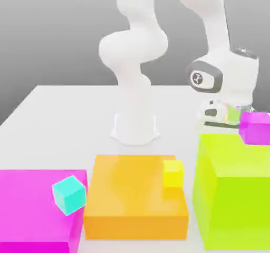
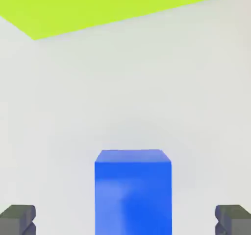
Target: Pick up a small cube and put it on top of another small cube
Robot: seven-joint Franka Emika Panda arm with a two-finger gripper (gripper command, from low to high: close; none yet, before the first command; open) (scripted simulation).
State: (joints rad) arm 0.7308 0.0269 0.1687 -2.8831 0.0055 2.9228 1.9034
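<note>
The small deep-blue cube [image 2: 133,190] rests on the white table, seen from the hand view. My gripper [image 2: 126,220] is open and straddles it, one grey fingertip [image 2: 17,219] on each side with a wide gap to the cube's faces, touching nothing. In the exterior view my hand [image 1: 223,112] hangs low over the table at the exterior view's right, just behind the big lime block [image 1: 234,194]. Other small cubes: a magenta one [image 1: 255,126] on top of the lime block, a yellow one [image 1: 173,174] on the orange block, a cyan one [image 1: 69,194] on the magenta block.
Three big blocks line the front of the table: magenta [image 1: 37,210], orange [image 1: 134,196] and lime. The lime block's top [image 2: 108,4] lies close beside the blue cube. The arm's white base [image 1: 135,125] stands mid-table. Bare table [image 1: 63,120] stretches toward the exterior view's left.
</note>
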